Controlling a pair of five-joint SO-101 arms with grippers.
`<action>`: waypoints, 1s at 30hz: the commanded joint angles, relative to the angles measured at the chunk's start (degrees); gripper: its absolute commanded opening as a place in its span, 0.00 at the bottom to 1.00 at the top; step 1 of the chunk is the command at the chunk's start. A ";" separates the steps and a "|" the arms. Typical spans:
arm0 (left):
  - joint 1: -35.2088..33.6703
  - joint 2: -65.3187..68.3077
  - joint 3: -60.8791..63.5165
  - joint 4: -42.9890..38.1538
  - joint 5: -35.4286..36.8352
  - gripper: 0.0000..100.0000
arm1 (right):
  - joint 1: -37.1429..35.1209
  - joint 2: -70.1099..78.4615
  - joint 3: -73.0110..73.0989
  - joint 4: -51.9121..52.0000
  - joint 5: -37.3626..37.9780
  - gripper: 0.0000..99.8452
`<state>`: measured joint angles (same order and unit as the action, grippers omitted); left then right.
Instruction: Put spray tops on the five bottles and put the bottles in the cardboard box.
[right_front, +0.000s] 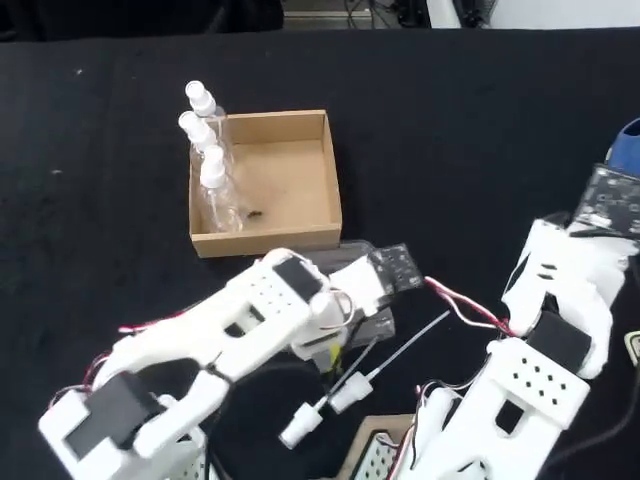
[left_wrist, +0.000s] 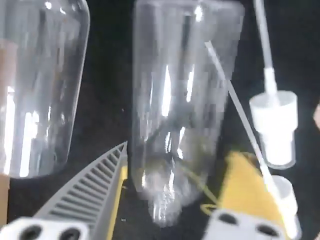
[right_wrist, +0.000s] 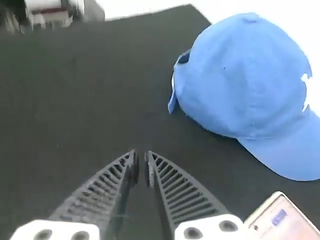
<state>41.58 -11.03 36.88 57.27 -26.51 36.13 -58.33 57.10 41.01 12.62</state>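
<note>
The cardboard box (right_front: 300, 237) holds three clear bottles with white spray tops (right_front: 212, 170), upright along one wall. Just in front of the box, two uncapped clear bottles lie on the black table. My left gripper (left_wrist: 175, 170) is open, its grey finger (left_wrist: 95, 190) and yellow finger (left_wrist: 245, 185) either side of one bottle (left_wrist: 185, 100). The other bottle (left_wrist: 40, 85) lies beside it. Two loose spray tops (right_front: 350, 392) (right_front: 300, 425) with long tubes lie close by, and one spray top (left_wrist: 272, 125) is right next to the straddled bottle. My right gripper (right_wrist: 140, 167) is shut and holds nothing, above bare table.
A blue cap (right_wrist: 255, 85) lies at the table's right edge, near the right arm (right_front: 560, 290). A flat phone-like object (right_wrist: 280, 217) sits beside it. A perforated board (right_front: 385, 455) lies at the front edge between the two arms.
</note>
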 joint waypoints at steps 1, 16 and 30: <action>-1.89 1.32 -6.20 0.09 -0.44 0.26 | 1.14 -0.57 -2.86 3.52 5.45 0.02; -13.76 -19.78 -8.13 21.98 3.08 0.25 | -2.46 -0.57 -3.91 15.03 15.30 0.16; -46.02 -31.91 -5.49 30.95 8.09 0.25 | -40.09 3.56 -18.59 45.27 37.27 0.16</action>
<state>3.60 -39.43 31.69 87.87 -20.97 3.16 -58.24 43.12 83.12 47.78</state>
